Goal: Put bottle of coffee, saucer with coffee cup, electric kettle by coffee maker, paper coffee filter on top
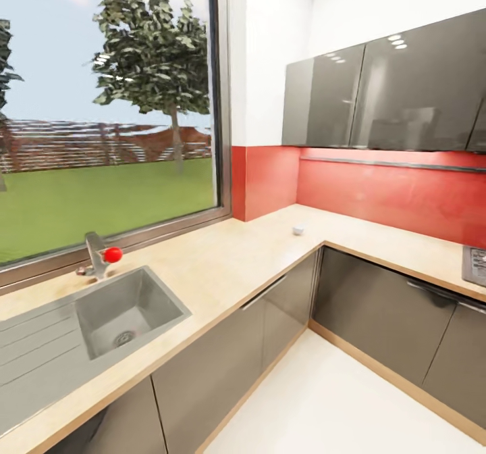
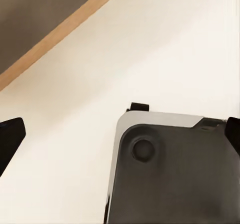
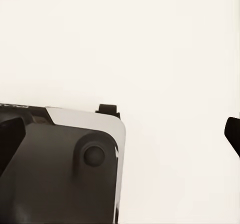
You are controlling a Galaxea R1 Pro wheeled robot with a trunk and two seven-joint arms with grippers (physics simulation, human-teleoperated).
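An L-shaped kitchen countertop [image 1: 223,265] is seen, a steel sink [image 1: 125,312] at 8 o'clock, a small white object [image 1: 298,228] toward 1 o'clock, too small to identify. Left fingers [image 2: 9,139] and right fingers [image 3: 233,131] are spread wide, nothing held.

On the long light beige wood-grain surface [image 1: 223,265], a small white object [image 1: 298,228] near the corner is too small to identify. A grey panel [image 1: 475,265] with tiny markings is cut off by the head view's right edge. The steel sink's drainboard [image 1: 34,356] runs off the left edge. In each wrist view, the dark end effector fingertips [image 2: 11,140] [image 3: 232,130] are clipped by the frame sides.
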